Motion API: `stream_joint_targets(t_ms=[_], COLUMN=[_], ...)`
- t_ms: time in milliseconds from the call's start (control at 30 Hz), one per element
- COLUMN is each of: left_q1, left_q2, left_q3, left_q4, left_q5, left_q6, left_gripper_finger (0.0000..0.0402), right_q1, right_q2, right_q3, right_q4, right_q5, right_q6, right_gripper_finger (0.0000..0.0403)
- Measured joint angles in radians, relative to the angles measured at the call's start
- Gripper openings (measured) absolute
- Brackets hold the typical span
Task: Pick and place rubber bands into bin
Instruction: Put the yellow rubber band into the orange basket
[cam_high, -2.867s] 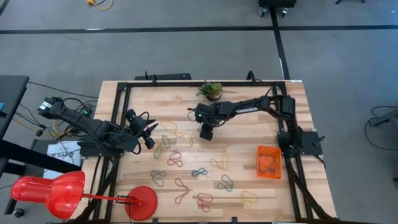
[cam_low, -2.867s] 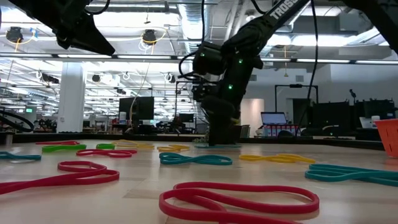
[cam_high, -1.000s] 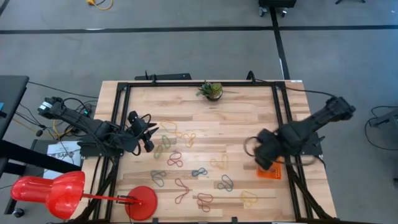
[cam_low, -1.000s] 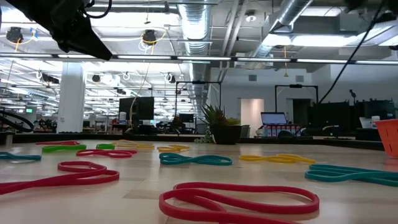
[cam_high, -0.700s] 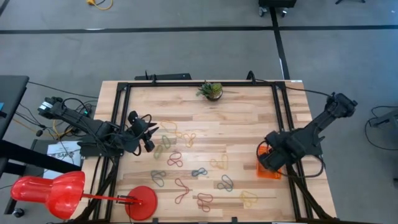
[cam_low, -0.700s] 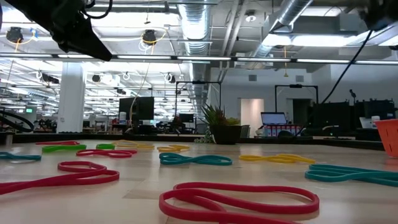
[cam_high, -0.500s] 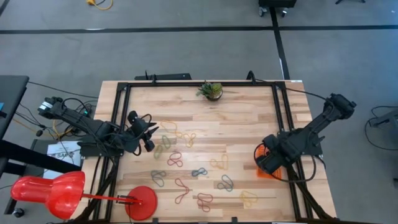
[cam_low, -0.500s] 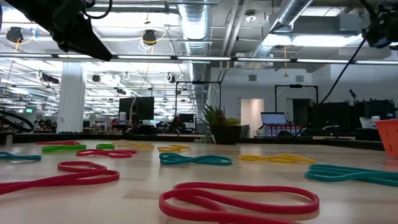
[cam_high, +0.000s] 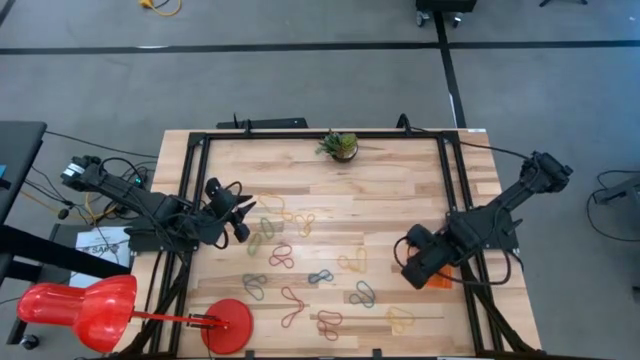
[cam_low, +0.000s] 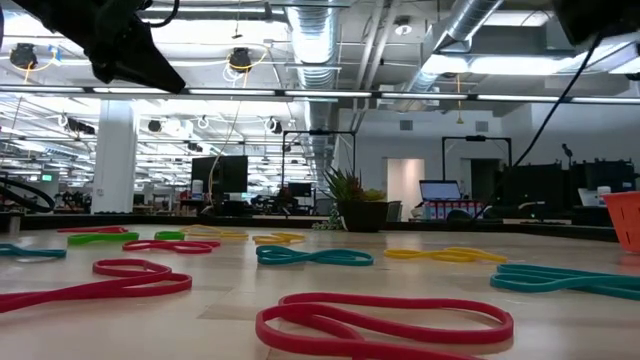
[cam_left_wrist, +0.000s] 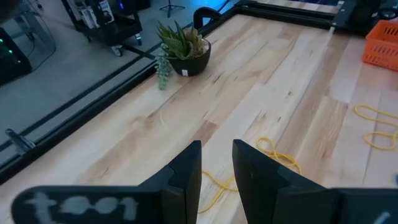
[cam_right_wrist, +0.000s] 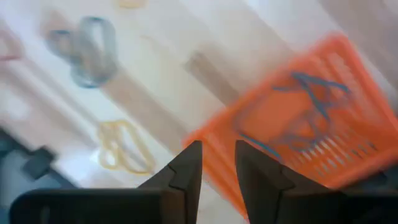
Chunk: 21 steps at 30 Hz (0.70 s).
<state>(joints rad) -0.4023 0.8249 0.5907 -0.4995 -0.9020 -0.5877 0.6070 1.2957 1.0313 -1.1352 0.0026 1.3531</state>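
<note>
Several rubber bands (cam_high: 300, 270) in red, yellow, green and grey-blue lie loose on the wooden table's middle and near part; the low view shows a red one (cam_low: 380, 325) closest. The orange bin (cam_high: 440, 281) stands at the right, mostly hidden under my right arm. Grey-blue bands (cam_right_wrist: 305, 118) lie inside the bin (cam_right_wrist: 323, 143). My right gripper (cam_high: 412, 265) hangs over the bin's left edge, pointing down, open (cam_right_wrist: 217, 168) with nothing between its fingers. My left gripper (cam_high: 238, 215) hovers at the table's left, open (cam_left_wrist: 216, 165), above a yellow band (cam_left_wrist: 273, 152).
A small potted plant (cam_high: 341, 146) stands at the far edge. A round red disc (cam_high: 228, 325) with a red lamp (cam_high: 75, 310) sits at the near left corner. A black frame (cam_high: 300, 134) runs round the table. Black cables trail off the left side.
My right gripper has gone from the table's middle toward the right and near edge, over the bin, rising higher. A grey-blue rubber band has gone from the table into the bin; the others on the table lie as before.
</note>
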Motion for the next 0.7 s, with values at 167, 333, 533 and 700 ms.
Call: stream_joint_targets(t_ms=[167,333,533,700], left_q1=[0.000,0.000,0.000,0.002], left_q2=[0.000,0.000,0.000,0.000], left_q3=[0.000,0.000,0.000,0.000], left_q4=[-0.001,0.005,0.143,0.279], left_q5=[0.000,-0.049,-0.192,-0.266], left_q6=[-0.046,-0.088,-0.050,0.116], left_gripper_finger=[0.0081,0.0081,0.0082,0.0082], right_q1=[0.001,0.004,0.070,0.117], right_q2=[0.046,0.203,0.386,0.501], right_q3=[-0.001,-0.004,0.036,0.109], right_q4=[0.222,0.390,0.495,0.508], right_q5=[0.063,-0.025,-0.153,-0.104], right_q6=[-0.168,-0.293,-0.245,-0.202], right_gripper_finger=[0.0091,0.0090,0.0090,0.0090])
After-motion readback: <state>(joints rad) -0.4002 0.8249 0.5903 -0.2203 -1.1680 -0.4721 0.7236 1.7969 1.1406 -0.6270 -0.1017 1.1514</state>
